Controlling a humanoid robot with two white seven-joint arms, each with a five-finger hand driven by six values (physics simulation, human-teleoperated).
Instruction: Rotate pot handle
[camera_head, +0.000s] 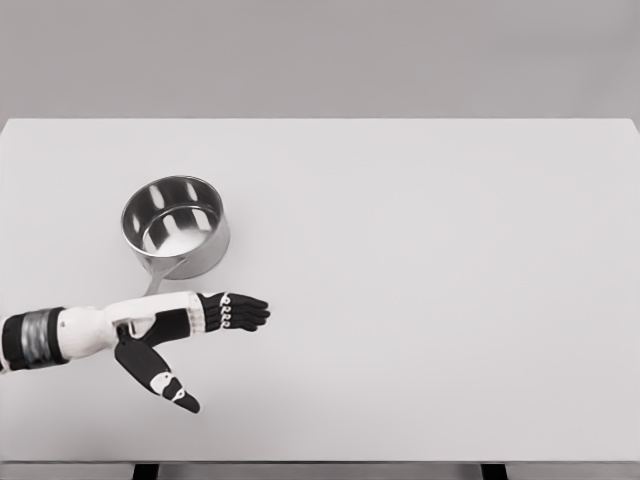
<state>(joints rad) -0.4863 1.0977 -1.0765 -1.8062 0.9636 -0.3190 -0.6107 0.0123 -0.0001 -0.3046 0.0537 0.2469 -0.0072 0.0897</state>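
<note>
— So, starting at the left: that's the left hand (185, 330) reaching in low over the table (450, 300), forearm lying nearly flat. Fingers stretched out toward the right, thumb splayed down and away. It's holding nothing.

— And the pot?

— The pot (177, 226) stands upright on the left half of the table, just beyond the hand. Shiny metal, nothing in it that I can see. Its handle (157, 280) slopes down from the near wall toward the hand and disappears behind the wrist, so I can't tell whether they touch.

— How would you reckon it handles?

— Stiff and hard, certainly. With no contents it's probably fairly light, so I'd guess it will slide or spin on that smooth top rather than resist. The polished wall looks slippery; I wouldn't take it there. The handle is the place: narrow enough to close fingers round, and pushing its far end would give the most turn.

— Any risk?

— A sideways shove might skate the whole pot across instead of pivoting it.

— And to the right?

— Bare table all the way across. No right arm anywhere in sight.
</note>
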